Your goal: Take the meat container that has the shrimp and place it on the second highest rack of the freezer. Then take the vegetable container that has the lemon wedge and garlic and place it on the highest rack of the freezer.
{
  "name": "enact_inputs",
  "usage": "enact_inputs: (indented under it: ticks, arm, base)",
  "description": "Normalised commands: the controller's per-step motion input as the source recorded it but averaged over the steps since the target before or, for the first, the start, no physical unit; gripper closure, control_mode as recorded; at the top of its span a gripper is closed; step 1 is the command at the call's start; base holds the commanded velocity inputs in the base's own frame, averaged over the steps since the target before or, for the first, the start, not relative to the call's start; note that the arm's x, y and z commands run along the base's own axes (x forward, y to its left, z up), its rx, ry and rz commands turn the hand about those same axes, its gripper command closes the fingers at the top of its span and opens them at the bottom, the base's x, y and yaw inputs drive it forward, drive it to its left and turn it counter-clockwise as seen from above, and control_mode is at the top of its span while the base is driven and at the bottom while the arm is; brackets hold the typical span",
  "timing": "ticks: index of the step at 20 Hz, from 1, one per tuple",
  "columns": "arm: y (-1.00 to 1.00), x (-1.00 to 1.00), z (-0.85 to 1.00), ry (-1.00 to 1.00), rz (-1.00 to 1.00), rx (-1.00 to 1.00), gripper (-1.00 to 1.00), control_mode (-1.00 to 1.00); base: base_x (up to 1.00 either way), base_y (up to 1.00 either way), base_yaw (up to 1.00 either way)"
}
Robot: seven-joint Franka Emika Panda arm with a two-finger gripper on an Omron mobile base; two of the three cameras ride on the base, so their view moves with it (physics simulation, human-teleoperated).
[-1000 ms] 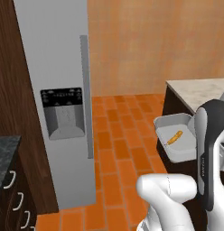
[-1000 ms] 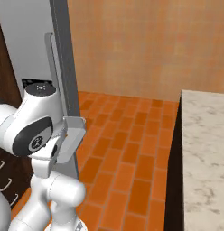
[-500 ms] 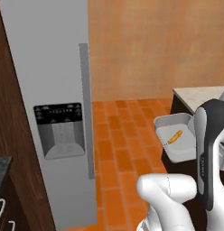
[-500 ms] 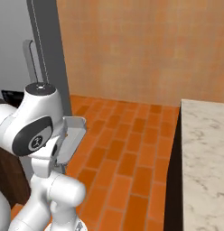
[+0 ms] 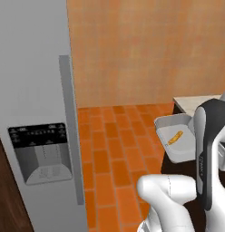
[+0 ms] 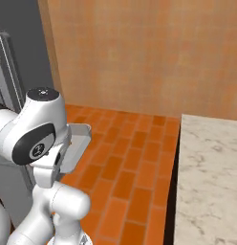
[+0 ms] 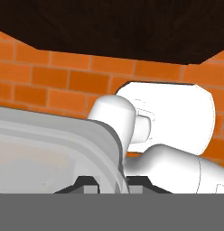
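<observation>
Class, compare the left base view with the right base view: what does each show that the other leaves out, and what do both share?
Left base view alone: the freezer door's black dispenser panel, and the orange shrimp lying inside the tray. Right base view alone: a broad stretch of the marble counter, and the tray seen edge-on, its contents hidden. Both share the grey freezer with its door closed, the tray held up off the brick floor beside the arm, and the orange back wall.
</observation>
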Motion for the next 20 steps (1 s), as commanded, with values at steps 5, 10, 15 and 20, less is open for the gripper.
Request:
enact_inputs:
  ticks: [5,10,15,20]
  arm:
    - [0.0,0.0,0.0,0.0,0.0,0.0,1.0,1.0]
    - [0.0,0.0,0.0,0.0,0.0,0.0,1.0,1.0]
    - [0.0,0.0,0.0,0.0,0.0,0.0,1.0,1.0]
    - [0.0,0.0,0.0,0.0,0.0,0.0,1.0,1.0]
  base:
    - [0.44,-0.46,0.0]
    - [0.07,-0.16,0.01]
    - [0.54,-0.27,0.01]
    - [1.0,-0.51,0.07]
